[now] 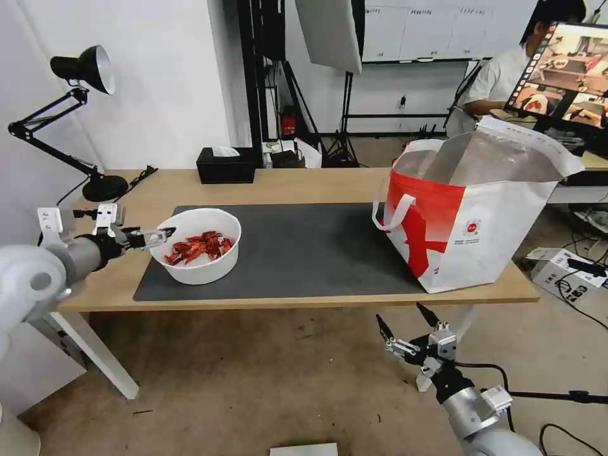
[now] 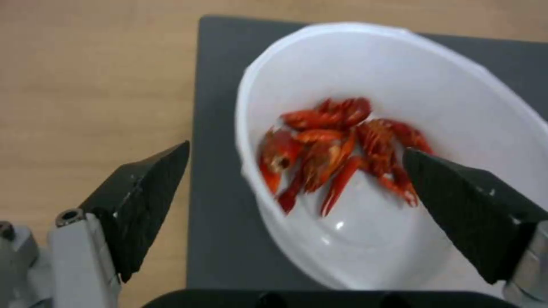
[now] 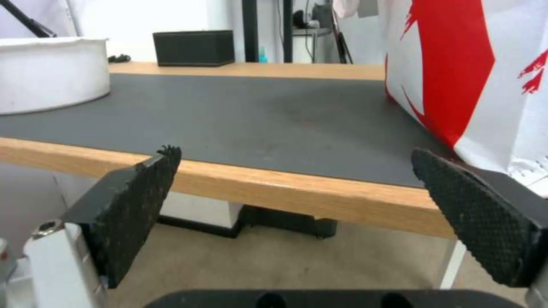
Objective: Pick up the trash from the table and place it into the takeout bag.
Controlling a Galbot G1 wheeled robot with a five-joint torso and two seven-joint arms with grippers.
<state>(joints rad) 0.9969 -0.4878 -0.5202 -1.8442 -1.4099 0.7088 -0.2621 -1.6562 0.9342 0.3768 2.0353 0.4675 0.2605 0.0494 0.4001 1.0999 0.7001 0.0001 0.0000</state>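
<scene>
On the dark mat's left end, the white bowl (image 1: 201, 253) of crayfish shells sits with the left gripper (image 1: 159, 237) spread astride its rim, apparently not touching. Below the table edge (image 1: 304, 300) hangs the right gripper (image 1: 405, 324), spread; the takeout bag (image 1: 468, 215) stands at the table's right.

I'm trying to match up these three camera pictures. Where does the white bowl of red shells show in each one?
Head view: the white bowl sits on the left end of the dark grey mat, at the left gripper.
Left wrist view: the bowl lies right below the open jaws, shells in full sight.
Right wrist view: its side wall stands at the far left edge.
Shared landmark: the mat.
</scene>
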